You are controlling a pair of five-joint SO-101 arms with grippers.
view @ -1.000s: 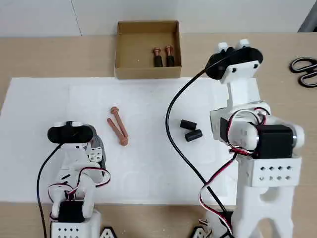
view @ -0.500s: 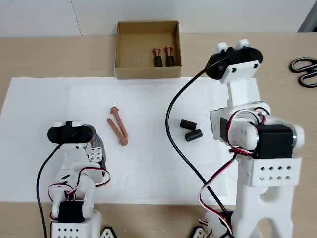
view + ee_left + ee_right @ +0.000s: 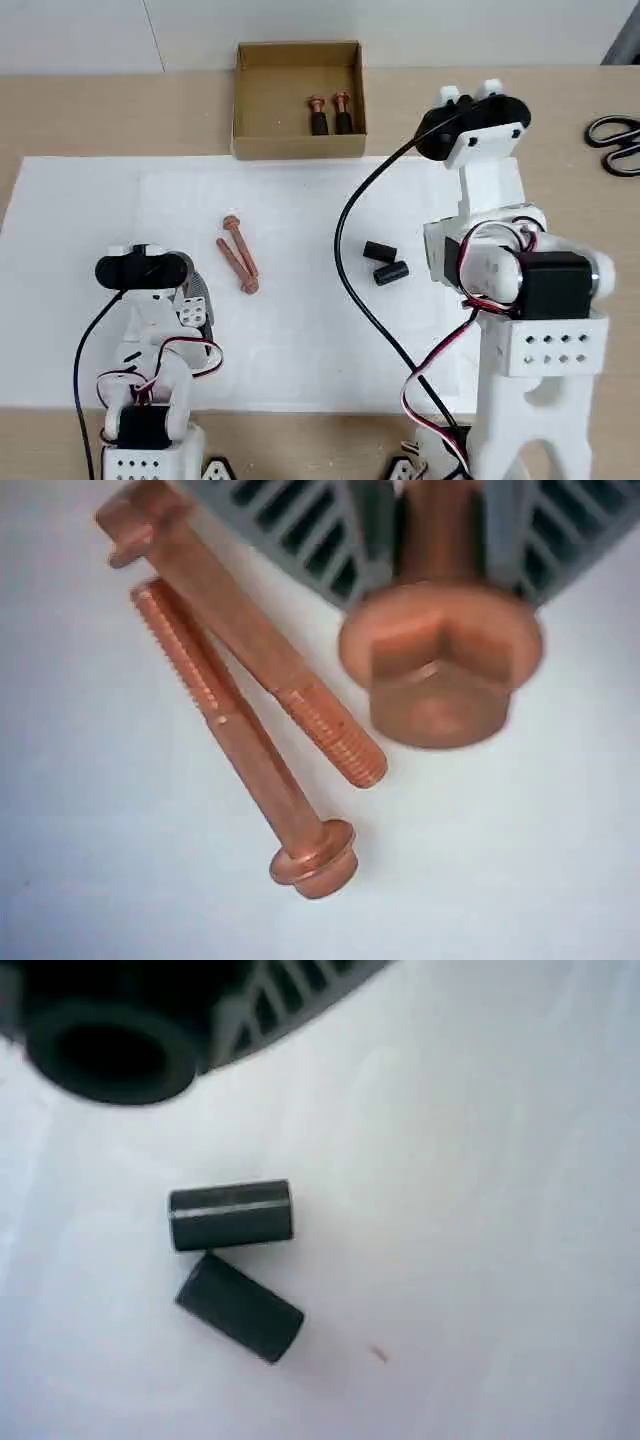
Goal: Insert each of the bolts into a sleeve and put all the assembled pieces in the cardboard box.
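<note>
Two assembled pieces (image 3: 329,112) lie in the cardboard box (image 3: 262,110), and nothing on the table has shifted over the last second — both arms are as they were. The left gripper (image 3: 440,530) pinches a bolt (image 3: 440,670) by its shank, head outward, above two loose bolts (image 3: 240,745) lying side by side on the white sheet (image 3: 300,330). The right gripper (image 3: 135,1025) appears clamped on a sleeve (image 3: 110,1055), over two loose sleeves (image 3: 230,1217) that touch each other. Mating looks like the pending step — the held bolt and sleeve are well apart.
</note>
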